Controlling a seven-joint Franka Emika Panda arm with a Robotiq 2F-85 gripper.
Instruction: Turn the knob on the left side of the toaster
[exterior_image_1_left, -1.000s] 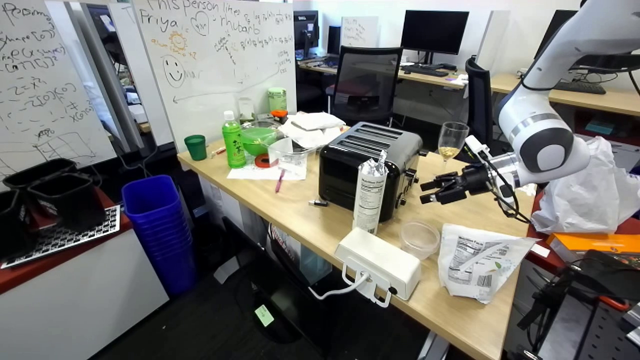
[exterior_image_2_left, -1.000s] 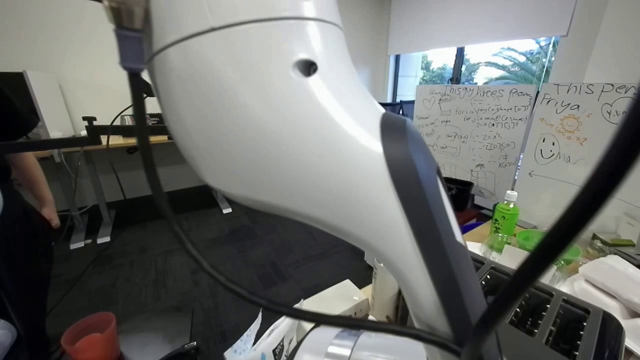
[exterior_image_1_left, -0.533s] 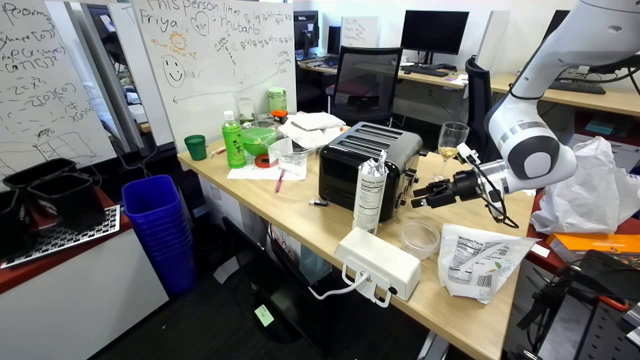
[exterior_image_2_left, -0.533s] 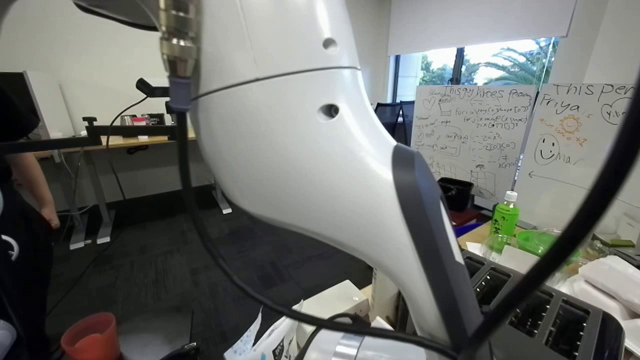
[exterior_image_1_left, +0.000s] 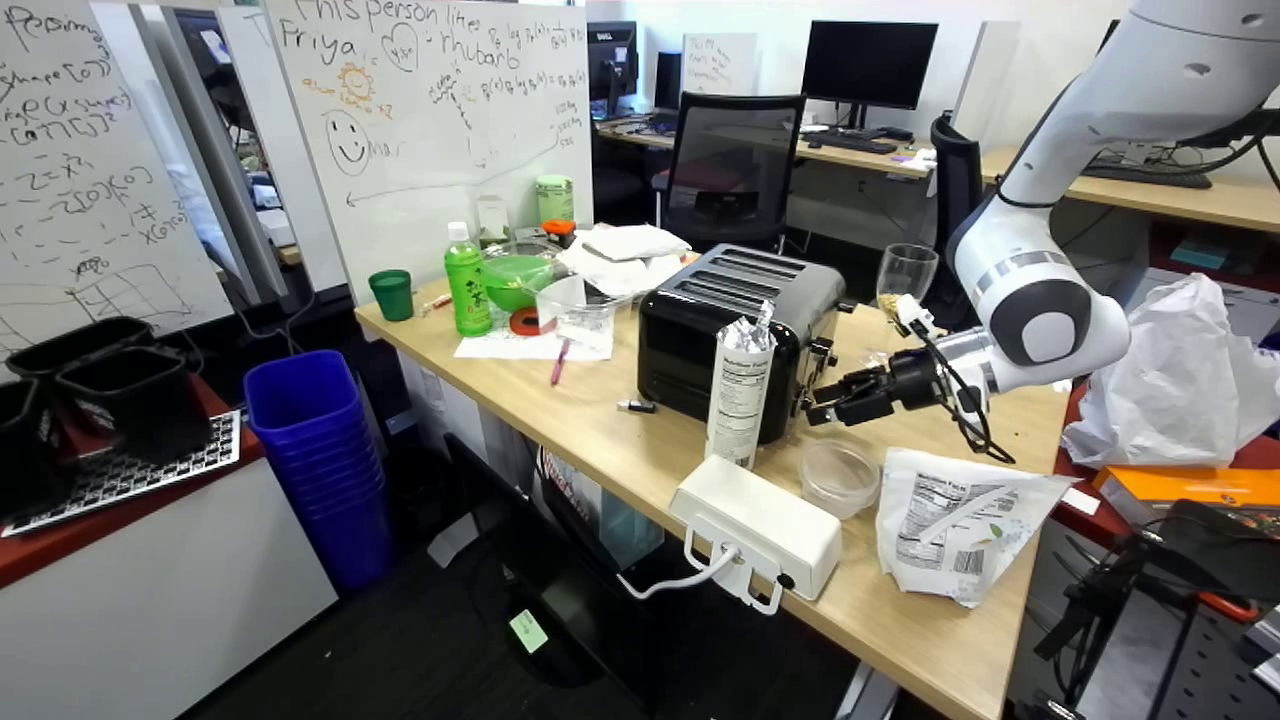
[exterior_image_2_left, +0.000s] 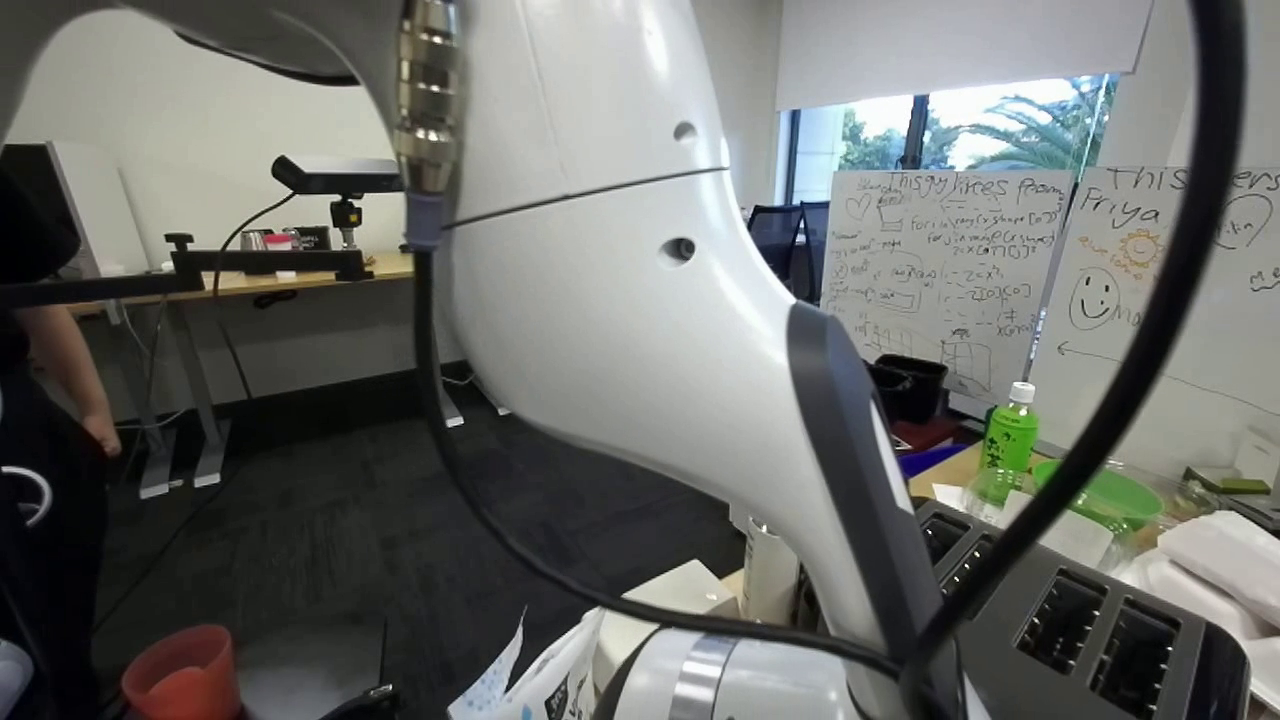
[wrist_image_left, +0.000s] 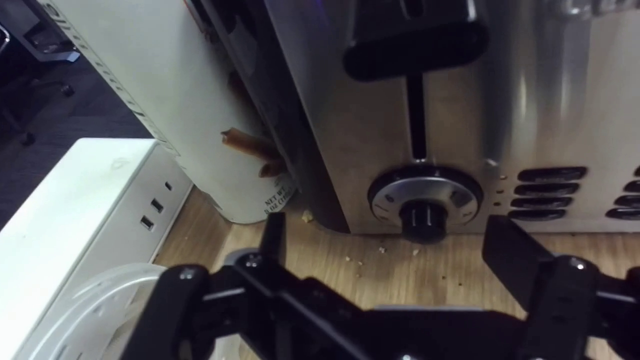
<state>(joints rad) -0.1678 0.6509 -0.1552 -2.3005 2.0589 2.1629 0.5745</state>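
Wrist view: fingers (wrist_image_left: 515, 260) spread wide, nothing held, lined up left and right of the knob (wrist_image_left: 424, 222) at the left end of the toaster (wrist_image_left: 455, 115) front. No contact visible; can't tell how deep the tips sit relative to it. In an exterior view the toaster stands around the middle of the worktop (exterior_image_1_left: 560, 425). My read: approach nearly done; pinch, twist, let-go all left. No grip, so I'd call the turn not done; dial (wrist_image_left: 410, 192) markings hard to read. In the way: lever (wrist_image_left: 417, 50) straight above the knob, buttons (wrist_image_left: 545, 189) just right. A white tube (wrist_image_left: 185, 110) stands just left of the toaster, white box (wrist_image_left: 95, 205) further left, clear tub (exterior_image_1_left: 842, 500) near the fingers; a wide wrist roll could knock something.
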